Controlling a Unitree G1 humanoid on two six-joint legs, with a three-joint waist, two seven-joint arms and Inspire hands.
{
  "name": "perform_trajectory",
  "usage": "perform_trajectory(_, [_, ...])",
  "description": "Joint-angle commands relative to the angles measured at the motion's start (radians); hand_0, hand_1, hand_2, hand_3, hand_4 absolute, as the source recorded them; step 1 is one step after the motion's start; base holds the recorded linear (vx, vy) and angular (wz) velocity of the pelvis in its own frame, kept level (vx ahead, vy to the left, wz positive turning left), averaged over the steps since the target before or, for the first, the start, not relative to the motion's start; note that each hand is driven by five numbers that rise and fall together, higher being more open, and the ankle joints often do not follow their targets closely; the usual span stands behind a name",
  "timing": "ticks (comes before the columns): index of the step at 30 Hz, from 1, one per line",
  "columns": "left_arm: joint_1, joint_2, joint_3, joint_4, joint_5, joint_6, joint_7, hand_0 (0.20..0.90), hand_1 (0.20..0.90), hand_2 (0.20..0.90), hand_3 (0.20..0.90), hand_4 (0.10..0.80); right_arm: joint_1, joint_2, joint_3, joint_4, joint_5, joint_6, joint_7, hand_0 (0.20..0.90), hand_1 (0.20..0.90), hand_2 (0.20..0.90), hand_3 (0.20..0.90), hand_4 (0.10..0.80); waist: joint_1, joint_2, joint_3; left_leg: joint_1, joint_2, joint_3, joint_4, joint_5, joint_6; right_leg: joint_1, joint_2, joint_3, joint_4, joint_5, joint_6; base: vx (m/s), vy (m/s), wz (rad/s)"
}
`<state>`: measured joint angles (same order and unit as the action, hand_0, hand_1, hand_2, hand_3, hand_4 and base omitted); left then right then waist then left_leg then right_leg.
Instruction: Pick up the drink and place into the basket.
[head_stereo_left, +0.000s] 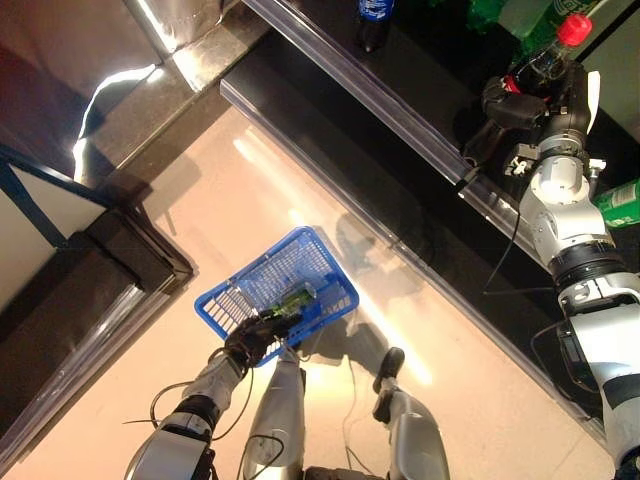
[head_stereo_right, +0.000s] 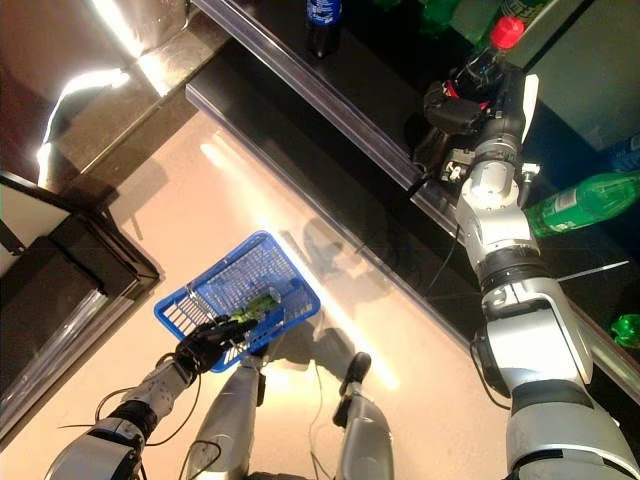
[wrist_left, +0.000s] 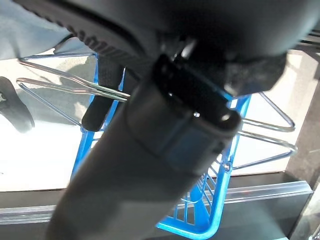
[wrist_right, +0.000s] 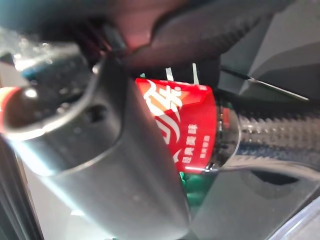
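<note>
A dark cola bottle (head_stereo_left: 548, 58) with a red cap and red label (wrist_right: 186, 131) stands on the black shelf at the upper right. My right hand (head_stereo_left: 520, 108) is curled round its body, thumb on one side and fingers on the other. My left hand (head_stereo_left: 252, 338) hangs low over the floor, shut on the wire handle (wrist_left: 70, 82) of a blue basket (head_stereo_left: 215, 300). Something green (head_stereo_left: 293, 298) lies inside the basket. The basket (head_stereo_right: 170, 310) sits well left of and below the shelf.
A clear rail (head_stereo_left: 400, 110) runs along the shelf's front edge. A dark bottle with a blue label (head_stereo_left: 372, 18) stands further along the shelf, and green bottles (head_stereo_right: 580, 205) lie to the right. A dark counter (head_stereo_left: 90, 290) borders the floor on the left.
</note>
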<state>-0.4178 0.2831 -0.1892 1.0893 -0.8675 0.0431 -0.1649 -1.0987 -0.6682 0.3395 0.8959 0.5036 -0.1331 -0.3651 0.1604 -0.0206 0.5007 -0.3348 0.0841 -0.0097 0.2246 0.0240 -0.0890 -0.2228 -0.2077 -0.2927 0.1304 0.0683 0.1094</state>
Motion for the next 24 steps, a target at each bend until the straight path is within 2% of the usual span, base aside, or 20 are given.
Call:
perform_trajectory(1, [0.119, 0.077, -0.086, 0.027, 0.028, 0.000, -0.016, 0.300, 0.300, 0.300, 0.200, 0.100, -0.117, -0.074, 0.030, -0.087, -0.064, -0.123, -0.035, 0.300, 0.300, 0.300, 0.200, 0.100, 0.012, 0.010, -0.047, 0.056, -0.069, 0.037, -0.059, -0.037, 0.071, -0.037, -0.008, 0.026, 0.086, -0.041, 0.043, 0.000, 0.000, 0.00])
perform_trajectory(8, [0.147, 0.075, -0.073, 0.008, 0.029, -0.007, -0.012, 0.300, 0.300, 0.300, 0.200, 0.100, -0.088, -0.081, 0.034, -0.217, -0.142, -0.123, -0.050, 0.300, 0.300, 0.300, 0.200, 0.100, 0.004, 0.005, -0.066, 0.110, -0.063, 0.047, -0.124, -0.023, 0.065, 0.006, 0.004, 0.028, 0.042, -0.034, 0.048, 0.006, 0.002, 0.00])
perform_trajectory(16, [0.205, 0.056, -0.036, 0.004, 0.062, -0.010, -0.022, 0.300, 0.300, 0.300, 0.200, 0.100, 0.036, -0.097, -0.015, -0.357, -0.154, -0.098, 0.007, 0.300, 0.300, 0.300, 0.200, 0.100, -0.011, -0.011, -0.166, 0.228, -0.049, 0.073, -0.276, 0.019, 0.041, 0.117, 0.017, 0.017, -0.086, -0.003, 0.058, 0.081, 0.010, -0.03])
perform_trajectory(24, [0.236, 0.032, -0.003, 0.026, 0.083, -0.013, -0.026, 0.300, 0.300, 0.300, 0.200, 0.100, 0.170, -0.091, -0.068, -0.442, -0.156, -0.090, 0.068, 0.300, 0.300, 0.300, 0.200, 0.100, -0.024, -0.021, -0.262, 0.293, -0.043, 0.085, -0.312, 0.023, 0.031, 0.196, 0.020, -0.003, -0.137, 0.004, 0.056, 0.079, 0.022, 0.02])
